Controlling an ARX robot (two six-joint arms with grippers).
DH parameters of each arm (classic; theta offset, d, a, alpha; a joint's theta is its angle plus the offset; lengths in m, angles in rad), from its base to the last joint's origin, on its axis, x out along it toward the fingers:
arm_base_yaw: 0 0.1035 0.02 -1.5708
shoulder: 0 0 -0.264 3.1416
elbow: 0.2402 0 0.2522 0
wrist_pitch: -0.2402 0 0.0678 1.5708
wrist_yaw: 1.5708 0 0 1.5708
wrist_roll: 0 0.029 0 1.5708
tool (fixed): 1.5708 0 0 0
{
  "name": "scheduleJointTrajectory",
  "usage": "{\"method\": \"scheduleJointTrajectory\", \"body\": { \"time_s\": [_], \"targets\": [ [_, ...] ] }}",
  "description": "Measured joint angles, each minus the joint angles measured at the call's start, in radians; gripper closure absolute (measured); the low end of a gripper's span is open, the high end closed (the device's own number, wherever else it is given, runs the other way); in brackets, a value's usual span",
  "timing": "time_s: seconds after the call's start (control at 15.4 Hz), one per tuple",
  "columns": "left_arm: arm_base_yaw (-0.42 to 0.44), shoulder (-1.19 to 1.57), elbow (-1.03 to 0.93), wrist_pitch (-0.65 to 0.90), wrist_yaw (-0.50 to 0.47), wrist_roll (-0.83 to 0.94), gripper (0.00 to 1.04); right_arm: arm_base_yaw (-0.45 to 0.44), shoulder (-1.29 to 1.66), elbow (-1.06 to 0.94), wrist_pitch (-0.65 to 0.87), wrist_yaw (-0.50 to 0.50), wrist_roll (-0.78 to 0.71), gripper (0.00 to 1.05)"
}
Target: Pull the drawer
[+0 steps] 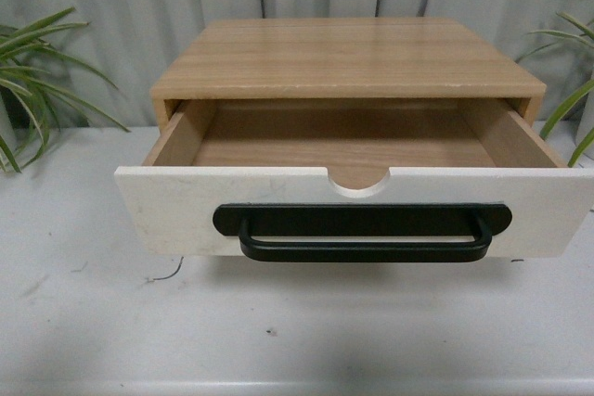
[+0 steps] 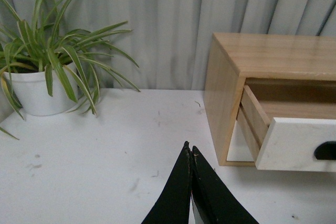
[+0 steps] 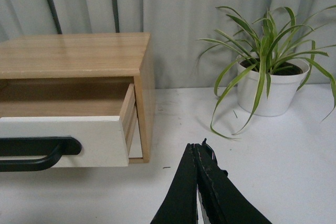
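**A:** How far along is the pull?

**B:** Mostly done, I'd judge. The wooden cabinet (image 1: 345,57) sits on the white table (image 1: 83,322), and the drawer (image 1: 167,210) stands well out of it toward the camera, its light wood floor open to view behind the white front. The black bar handle (image 1: 362,234) hangs free; nothing grips it.

**A:** And the claws?

**B:** Both are off the drawer. The left gripper (image 2: 191,153) has its fingers pressed together with nothing between them, and the drawer lies ahead of it and off to its right, well apart. The right gripper (image 3: 198,150) is likewise closed and empty, with the drawer ahead and to its left. A potted plant (image 2: 37,85) stands beyond the left claw on its outer side, and another plant (image 3: 268,80) beyond the right claw on its outer side.

**A:** What's left, then?

**B:** Possibly nothing, or a little more travel. I can't tell whether the drawer has reached its stop.

**A:** Anything hidden?

**B:** The front view shows neither arm. Each wrist view cuts off most of the handle, and the drawer's rear is shadowed under the cabinet top. A pale panel below the drawer shows only as a sliver; it may be a second front.
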Motion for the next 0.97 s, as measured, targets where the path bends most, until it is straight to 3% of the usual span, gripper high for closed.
{"method": "scheduleJointTrajectory", "body": {
  "time_s": [0.39, 0.45, 0.97],
  "targets": [
    [0.0, 0.0, 0.0, -0.003, 0.0, 0.0, 1.03, 0.0, 0.0, 0.0, 0.0, 0.0, 0.0, 1.03],
    [0.0, 0.0, 0.0, -0.003, 0.0, 0.0, 0.99, 0.0, 0.0, 0.0, 0.0, 0.0, 0.0, 1.01],
    [0.0, 0.0, 0.0, -0.003, 0.0, 0.0, 0.06, 0.0, 0.0, 0.0, 0.0, 0.0, 0.0, 0.05]
  ]
}}
